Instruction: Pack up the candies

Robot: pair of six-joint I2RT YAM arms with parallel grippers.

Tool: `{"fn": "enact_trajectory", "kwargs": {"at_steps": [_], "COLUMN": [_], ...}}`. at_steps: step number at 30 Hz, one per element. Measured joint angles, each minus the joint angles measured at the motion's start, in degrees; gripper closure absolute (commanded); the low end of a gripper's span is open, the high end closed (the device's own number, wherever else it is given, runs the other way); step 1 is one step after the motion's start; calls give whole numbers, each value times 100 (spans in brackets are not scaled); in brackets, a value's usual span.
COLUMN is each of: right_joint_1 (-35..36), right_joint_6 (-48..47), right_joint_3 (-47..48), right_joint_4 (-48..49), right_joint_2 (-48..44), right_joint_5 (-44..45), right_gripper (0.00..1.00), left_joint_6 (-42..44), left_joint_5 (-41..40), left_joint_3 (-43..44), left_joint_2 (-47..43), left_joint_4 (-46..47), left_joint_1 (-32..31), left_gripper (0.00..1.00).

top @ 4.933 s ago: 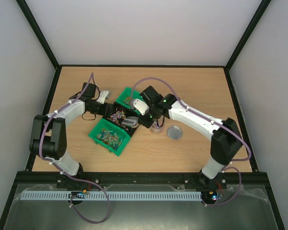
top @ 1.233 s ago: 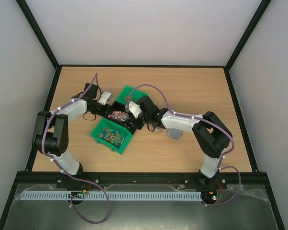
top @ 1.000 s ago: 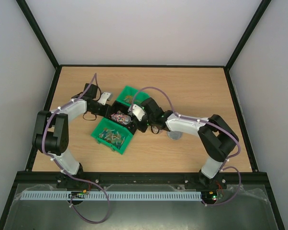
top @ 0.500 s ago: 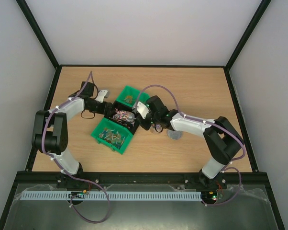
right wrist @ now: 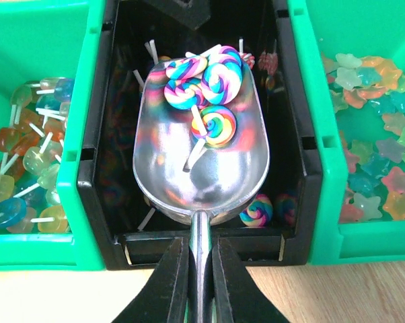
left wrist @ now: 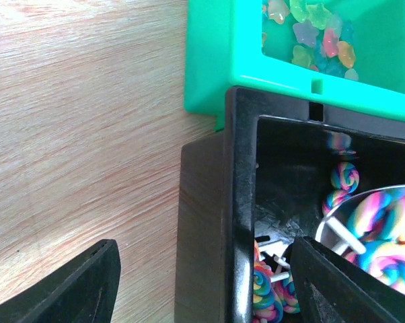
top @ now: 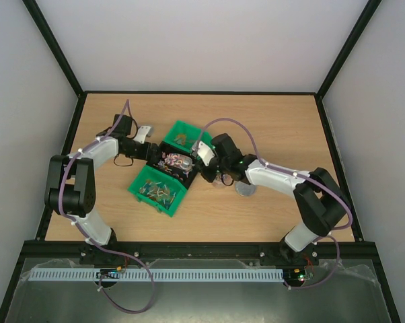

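A metal scoop [right wrist: 201, 161] carries four swirled lollipop candies [right wrist: 214, 124] in its far half, low inside the black bin [right wrist: 293, 134]. My right gripper [right wrist: 201, 252] is shut on the scoop's thin handle at the bin's near wall. More candies [right wrist: 256, 210] lie on the bin floor. In the left wrist view my left gripper [left wrist: 204, 276] stands open, its fingers either side of the black bin's wall [left wrist: 239, 202] without touching it, and the loaded scoop [left wrist: 334, 229] shows at the right. From above, the left gripper [top: 147, 149] is at the bin's left end and the right gripper [top: 197, 158] at its right end.
Green bins flank the black one: one with flat lollipops [right wrist: 48, 20] [top: 157, 190], one with star sweets [right wrist: 310, 101] [top: 186, 134] [left wrist: 216, 60]. A small clear jar [top: 221, 179] sits partly under the right arm, and a round silver lid [top: 245, 189] lies beside it.
My left gripper has opened and let go of the black bin's wall, drawing back slightly left. The right arm has moved the loaded scoop a little toward the back right.
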Motion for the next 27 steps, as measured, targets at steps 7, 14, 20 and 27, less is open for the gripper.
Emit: {"fn": "enact_trajectory", "kwargs": {"at_steps": [7,14,20,27], "right_joint_1": [-254,-664,-1185,-1316], "right_joint_6": [61,37,-116,-400], "right_joint_3": [-83,-302,-409,-546], "right_joint_4": [-15,-173,-595,-1027], "right_joint_2": [-396,-896,-1416,-2035], "right_joint_5": [-339,-909,-1224,-1355], "right_gripper": [99,99,99,99], "left_joint_6": [0,2,4,2], "left_joint_5": [-68,-68,-68,-66], "left_joint_3": [0,0,11,131], "left_joint_2": [0,0,-2,-2], "left_joint_4": [-2,-11,-24,-35], "left_joint_1": [0,0,0,-2], "left_gripper": [28,28,28,28]}}
